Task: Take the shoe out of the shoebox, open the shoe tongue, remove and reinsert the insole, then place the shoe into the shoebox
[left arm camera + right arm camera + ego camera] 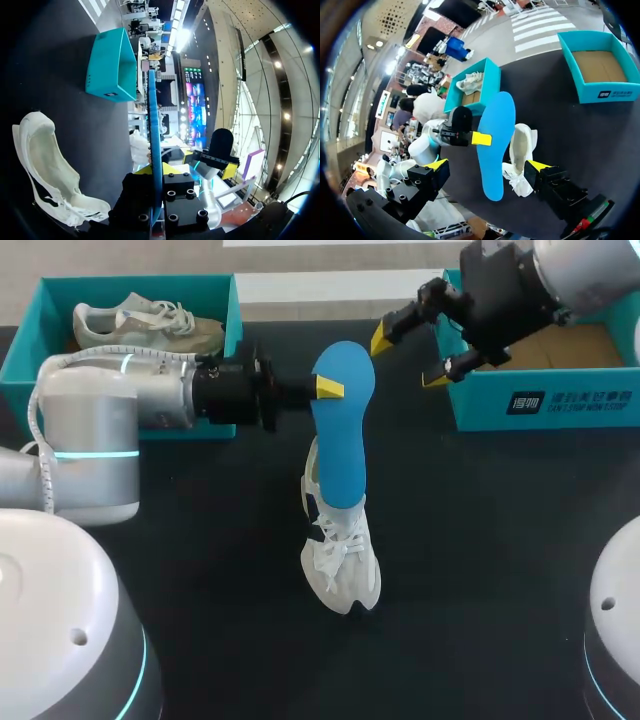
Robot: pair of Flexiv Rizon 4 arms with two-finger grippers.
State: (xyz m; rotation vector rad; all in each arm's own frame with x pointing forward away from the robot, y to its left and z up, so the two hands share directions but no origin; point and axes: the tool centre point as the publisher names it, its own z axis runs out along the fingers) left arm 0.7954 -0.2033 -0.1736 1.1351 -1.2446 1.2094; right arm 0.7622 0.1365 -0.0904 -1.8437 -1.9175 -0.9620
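At the middle of the dark table (480,540) a white shoe (340,565) lies with its laces loose and its toe toward the near edge. A blue insole (345,430) is over its far end, a long rounded sole shape with a plain, smooth face. The left gripper (325,390) pinches the insole from both sides at its left edge, close to the far end. From the head view, the insole's near end overlaps the shoe's opening, and whether the two touch cannot be told. The left wrist view shows the insole edge-on as a thin blue line between that gripper's yellow tips. It also shows the shoe's pale interior, which the head view hides behind the insole. The right gripper (408,360) hangs just right of the insole's far tip, its fingers spread with nothing between them. In the right wrist view the whole insole and the shoe lie ahead of those fingers. On the far right stands an empty teal shoebox (545,405) with a brown cardboard floor and a small black printed label on its near wall. On the far left a second teal shoebox (20,360) holds a beige shoe (145,325) with pale laces.
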